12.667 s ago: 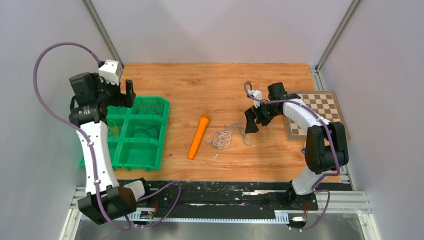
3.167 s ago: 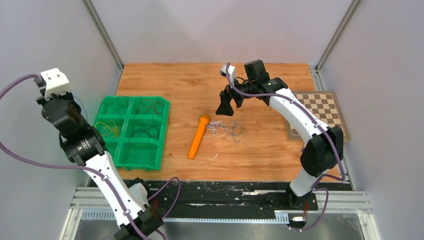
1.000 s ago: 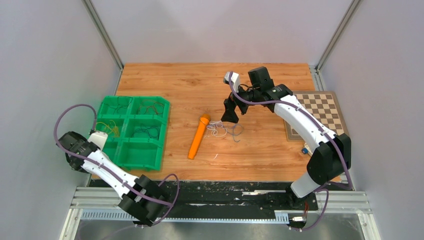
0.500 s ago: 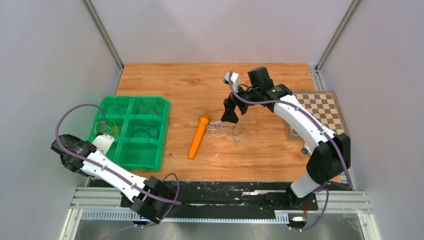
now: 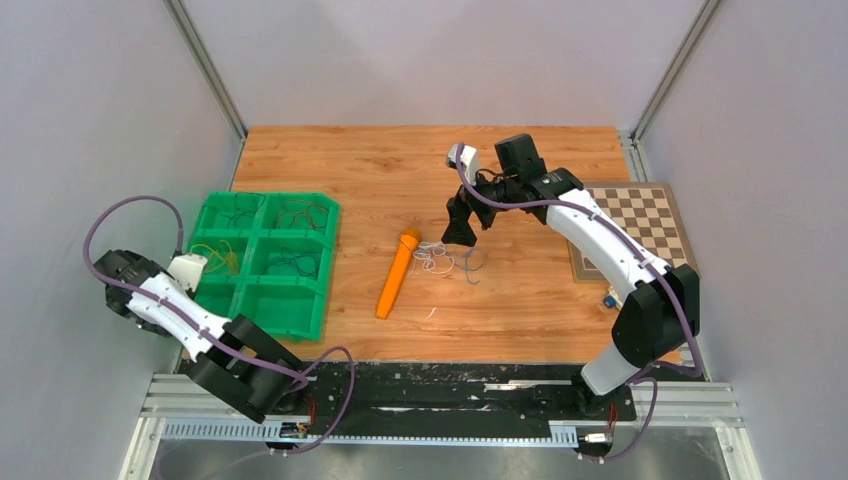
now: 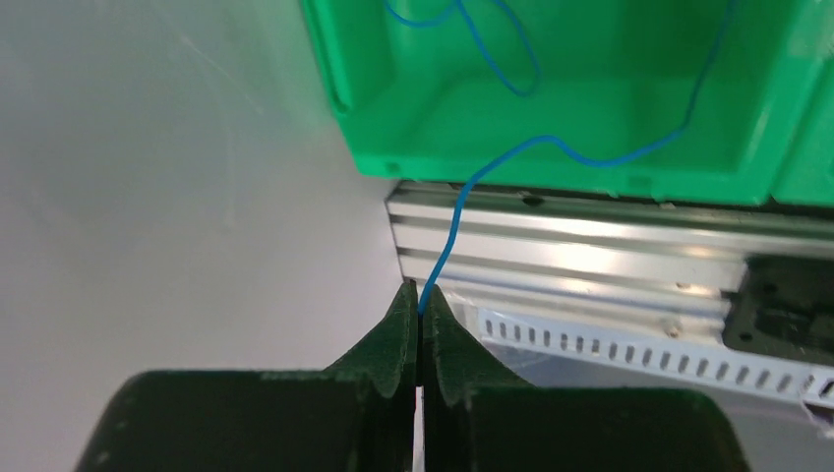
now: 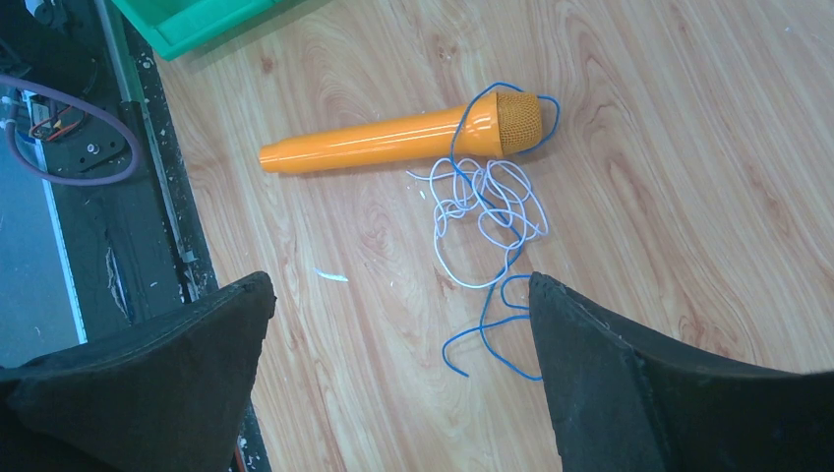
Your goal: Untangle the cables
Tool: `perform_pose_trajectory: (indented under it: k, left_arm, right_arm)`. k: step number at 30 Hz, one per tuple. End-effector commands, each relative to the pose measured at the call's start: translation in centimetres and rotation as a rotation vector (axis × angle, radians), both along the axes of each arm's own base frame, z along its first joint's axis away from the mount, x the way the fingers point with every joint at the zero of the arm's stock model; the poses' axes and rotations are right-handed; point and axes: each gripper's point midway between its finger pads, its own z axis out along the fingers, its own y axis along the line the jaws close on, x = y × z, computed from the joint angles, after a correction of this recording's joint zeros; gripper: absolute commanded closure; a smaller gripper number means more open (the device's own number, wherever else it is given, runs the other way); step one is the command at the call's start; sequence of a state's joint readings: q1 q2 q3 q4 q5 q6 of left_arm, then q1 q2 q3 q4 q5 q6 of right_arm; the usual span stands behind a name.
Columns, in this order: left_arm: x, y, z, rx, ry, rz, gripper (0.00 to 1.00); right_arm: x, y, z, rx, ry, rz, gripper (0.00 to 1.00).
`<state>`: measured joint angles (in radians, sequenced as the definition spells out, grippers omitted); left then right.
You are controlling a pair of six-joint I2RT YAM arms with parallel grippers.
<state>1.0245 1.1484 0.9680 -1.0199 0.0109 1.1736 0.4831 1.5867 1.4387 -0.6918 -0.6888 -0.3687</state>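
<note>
**One blue wire pinched at the tray, the tangle loose under wide jaws**

The left gripper [image 6: 421, 295] has its fingers pressed together on the end of a blue wire [image 6: 472, 182]; the strand comes out right at the fingertips. It rises ahead of them over an aluminium rail [image 6: 590, 246] and up the wall of the green tray [image 6: 413, 118]. It loops inside the tray and is then cut off at the top edge of the left wrist view, so its far end cannot be seen. In the top view this gripper is tucked behind its own arm beside the tray and its fingers are hard to make out.

The right gripper [image 7: 398, 285] hangs with its fingers wide apart and nothing between them – only their dark inner faces show, the rest cut off by the frame. Ahead of them, on the wooden table [image 7: 688, 118], lies the tangle of cables [image 7: 487, 211]: white loops mixed with blue. One blue loop is draped over the mesh head of an orange toy microphone [image 7: 393, 143], which lies beyond the left fingertip. From above, the tangle's thin strands [image 5: 440, 260] blur together – single wires cannot be told apart there
</note>
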Motion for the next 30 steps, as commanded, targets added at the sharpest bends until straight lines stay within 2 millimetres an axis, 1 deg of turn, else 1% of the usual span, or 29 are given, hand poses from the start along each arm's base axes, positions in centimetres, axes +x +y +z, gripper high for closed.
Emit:
perform_pose_trajectory:
  k: [1, 2, 4, 6, 7, 8, 9, 10, 11, 12, 13, 14, 15, 16, 17, 18, 19, 20, 21, 22, 23, 24, 25, 26, 27, 28, 29, 30]
  left_arm:
    - [3.0, 3.5, 1.7, 0.144, -0.119, 0.109, 1.0]
    - [3.4, 4.0, 1.5, 0.158, -0.128, 0.11, 1.0]
    - [3.9, 4.3, 1.1, 0.174, -0.122, 0.101, 1.0]
    - [4.3, 4.3, 0.8, 0.171, -0.106, 0.082, 0.87]
    - [4.5, 4.2, 0.8, 0.165, -0.106, 0.073, 0.69]
    - [4.5, 3.9, 1.2, 0.153, -0.105, 0.068, 0.6]
    - [4.7, 3.7, 1.4, 0.142, -0.114, 0.057, 0.42]
    - [4.7, 3.5, 2.2, 0.141, -0.124, 0.051, 0.35]
    - [5.0, 3.4, 3.3, 0.151, -0.151, 0.039, 0.26]
    - [5.0, 2.7, 3.5, 0.129, -0.152, 0.023, 0.18]
    - [5.6, 2.3, 4.6, 0.131, -0.192, -0.001, 0.14]
    - [5.5, 1.6, 4.9, 0.114, -0.195, -0.013, 0.06]
    - [6.2, 1.1, 6.0, 0.12, -0.228, -0.04, 0.03]
    - [6.2, 0.4, 6.1, 0.102, -0.228, -0.051, 0.01]
    - [6.8, -0.2, 7.1, 0.111, -0.255, -0.079, 0.0]
    - [7.3, -1.1, 7.4, 0.096, -0.264, -0.097, 0.0]
    - [7.6, -1.5, 8.3, 0.107, -0.285, -0.107, 0.0]
    - [8.2, -2.6, 8.5, 0.083, -0.302, -0.128, 0.0]
    - [8.4, -3.3, 9.4, 0.079, -0.326, -0.138, 0.0]
    - [9.4, -4.5, 9.8, 0.042, -0.369, -0.158, 0.0]
    - [9.8, -5.2, 11.0, 0.038, -0.413, -0.164, 0.0]
    - [10.9, -6.6, 11.7, -0.018, -0.484, -0.164, 0.0]
    - [11.7, -7.2, 13.4, -0.021, -0.56, -0.173, 0.0]
    - [12.7, -9.1, 14.7, -0.098, -0.658, -0.177, 0.0]
    - [13.6, -9.8, 16.2, -0.132, -0.739, -0.165, 0.0]
    - [14.5, -11.5, 17.8, -0.188, -0.814, -0.217, 0.0]
    - [15.2, -12.2, 18.8, -0.23, -0.859, -0.209, 0.0]
    - [16.1, -13.8, 19.9, -0.275, -0.881, -0.267, 0.0]
  right_arm:
    - [0.7, 0.4, 1.5, 0.023, -0.051, 0.001, 0.0]
    - [0.7, 0.3, 1.5, 0.021, -0.053, 0.0, 0.0]
    - [0.4, 0.2, 1.5, 0.017, -0.056, -0.001, 0.0]
    - [0.3, 0.0, 1.4, 0.013, -0.058, -0.003, 0.0]
    - [0.2, -0.1, 1.3, 0.01, -0.059, -0.004, 0.0]
    - [0.1, -0.2, 1.3, 0.008, -0.062, -0.004, 0.0]
    - [0.1, -0.2, 1.2, 0.007, -0.062, -0.005, 0.0]
    - [0.1, -0.3, 1.2, 0.004, -0.063, -0.005, 0.0]
    - [0.1, -0.3, 1.1, 0.003, -0.063, -0.007, 0.0]
    - [0.2, -0.4, 1.0, 0.001, -0.061, -0.009, 0.0]
    - [0.2, -0.4, 0.9, 0.0, -0.056, -0.01, 0.0]
    - [0.2, -0.4, 0.7, -0.004, -0.054, -0.01, 0.0]
    - [0.3, -0.5, 0.5, -0.007, -0.05, -0.013, 0.0]
    - [0.3, -0.6, 0.3, -0.012, -0.046, -0.015, 0.0]
    - [0.4, -0.7, 0.0, -0.018, -0.04, -0.018, 0.0]
    - [0.6, -0.9, -0.2, -0.024, -0.038, -0.023, 0.0]
    - [0.7, -1.2, -0.6, -0.032, -0.031, -0.029, 0.0]
    - [1.0, -1.5, -0.8, -0.041, -0.026, -0.037, 0.0]
    - [1.2, -1.9, -1.3, -0.057, -0.019, -0.043, 0.0]
    - [1.4, -2.5, -1.9, -0.079, -0.011, -0.053, 0.0]
    - [1.5, -3.0, -2.6, -0.104, -0.002, -0.06, 0.0]
    - [1.6, -3.5, -3.4, -0.131, 0.008, -0.063, 0.0]
    - [1.6, -4.0, -4.2, -0.158, 0.018, -0.064, 0.01]
    - [1.4, -4.4, -5.2, -0.183, 0.035, -0.062, 0.02]
    - [1.1, -4.6, -6.2, -0.204, 0.049, -0.054, 0.03]
    - [1.0, -4.7, -7.0, -0.216, 0.059, -0.042, 0.05]
    - [0.9, -4.7, -7.8, -0.229, 0.067, -0.028, 0.07]
    - [0.9, -4.6, -8.8, -0.253, 0.068, -0.012, 0.09]
